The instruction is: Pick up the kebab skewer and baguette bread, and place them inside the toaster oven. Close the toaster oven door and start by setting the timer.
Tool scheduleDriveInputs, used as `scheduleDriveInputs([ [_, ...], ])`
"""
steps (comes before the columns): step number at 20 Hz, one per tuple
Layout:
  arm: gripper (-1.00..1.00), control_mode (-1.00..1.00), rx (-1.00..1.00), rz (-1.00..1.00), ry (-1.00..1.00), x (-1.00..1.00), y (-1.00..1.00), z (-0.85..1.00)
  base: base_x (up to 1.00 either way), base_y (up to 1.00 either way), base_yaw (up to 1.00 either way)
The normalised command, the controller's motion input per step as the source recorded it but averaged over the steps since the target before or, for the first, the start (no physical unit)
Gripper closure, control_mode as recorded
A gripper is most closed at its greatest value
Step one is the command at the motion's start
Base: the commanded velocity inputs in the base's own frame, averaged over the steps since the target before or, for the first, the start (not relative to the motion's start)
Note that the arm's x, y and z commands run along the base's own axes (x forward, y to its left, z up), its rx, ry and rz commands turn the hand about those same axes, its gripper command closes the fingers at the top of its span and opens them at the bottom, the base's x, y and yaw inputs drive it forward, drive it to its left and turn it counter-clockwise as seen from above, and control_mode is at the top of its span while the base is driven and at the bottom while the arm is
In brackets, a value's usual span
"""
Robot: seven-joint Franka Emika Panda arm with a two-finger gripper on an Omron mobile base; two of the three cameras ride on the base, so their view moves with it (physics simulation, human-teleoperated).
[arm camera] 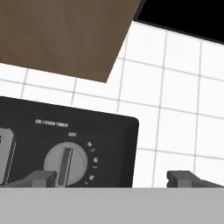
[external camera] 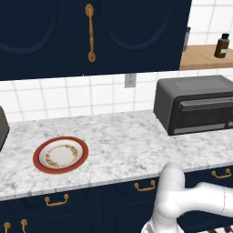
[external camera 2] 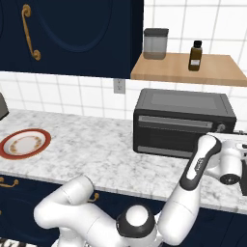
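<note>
The toaster oven (external camera: 195,107) (external camera 2: 183,120) stands on the marble counter at the right, against the tiled wall. Its door (external camera: 205,116) (external camera 2: 169,132) is shut, with the bar handle (external camera 2: 173,123) along its top. My gripper (arm camera: 112,179) is open in front of the oven's right control panel, fingers wide apart and empty. The timer knob (arm camera: 66,164) sits just above my left fingertip (arm camera: 41,178), its pointer near the OFF mark. My hand (external camera 2: 230,161) hangs at the oven's right front corner. The kebab skewer and the baguette bread are out of view.
A red-rimmed plate (external camera: 60,154) (external camera 2: 24,143) lies bare on the counter's left. A wooden shelf (external camera 2: 212,72) above the oven carries a brown bottle (external camera 2: 195,55) and a jar (external camera 2: 156,43). Dark blue cabinets hang above and below the counter.
</note>
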Motion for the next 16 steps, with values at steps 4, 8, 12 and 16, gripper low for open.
scheduleDriveInputs([
  [4,-1.00,-1.00,0.05,-0.02,0.00,-0.07,0.01,0.16,0.00,0.00,0.00],
  [8,-1.00,-1.00,0.00,0.00,0.00,-0.34,0.02,0.20,0.00,0.00,0.00],
  [12,-1.00,-1.00,0.00,0.00,0.00,0.00,0.08,0.00,0.00,0.00,0.00],
  [16,-1.00,-1.00,0.00,0.00,0.00,0.00,0.21,-0.01,0.00,0.00,0.00],
])
